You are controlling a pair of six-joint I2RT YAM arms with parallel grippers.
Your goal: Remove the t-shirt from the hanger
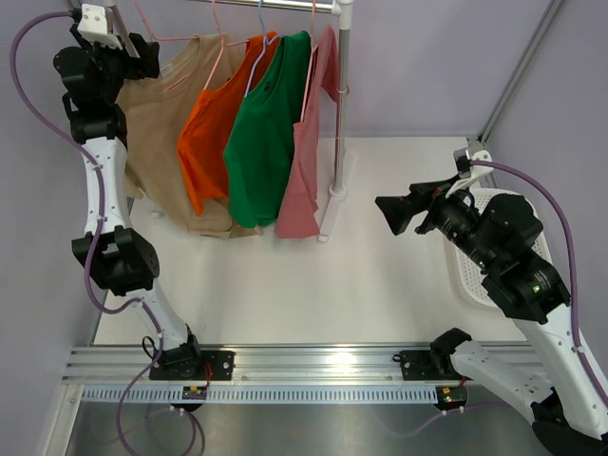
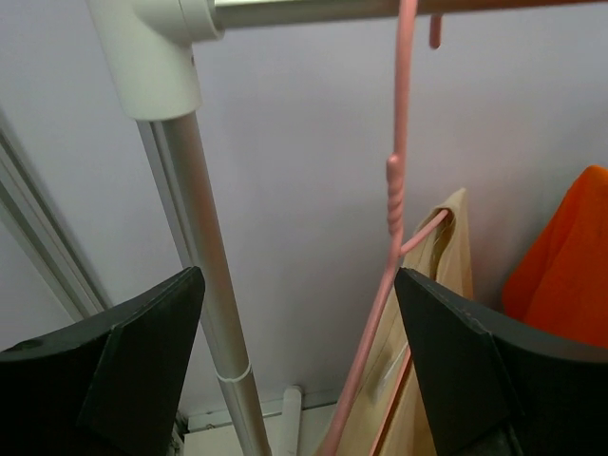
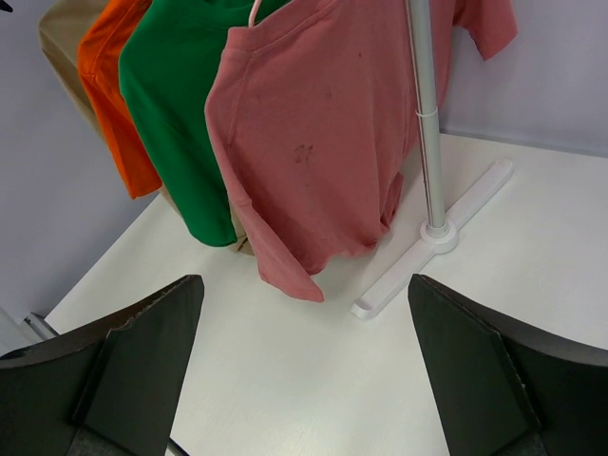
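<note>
The tan t-shirt (image 1: 157,142) is hanging at the far left end of the rail (image 1: 285,4), draped on a pink hanger (image 2: 394,190), its cloth falling long and straight down toward the table (image 1: 380,285). The left gripper (image 2: 299,304) is sitting right up at that hanger's neck, jaws standing wide and holding nothing. The thin twisted neck is running upright between them, nearer one finger than the other and touching neither as far as I can tell, with the shirt's shoulder lying just below and beyond. That's the arm in position, I'd say. The right gripper (image 1: 391,215) is hovering well apart over the table, equally wide and empty, facing the pink t-shirt (image 3: 313,142) at the rail's other end.
</note>
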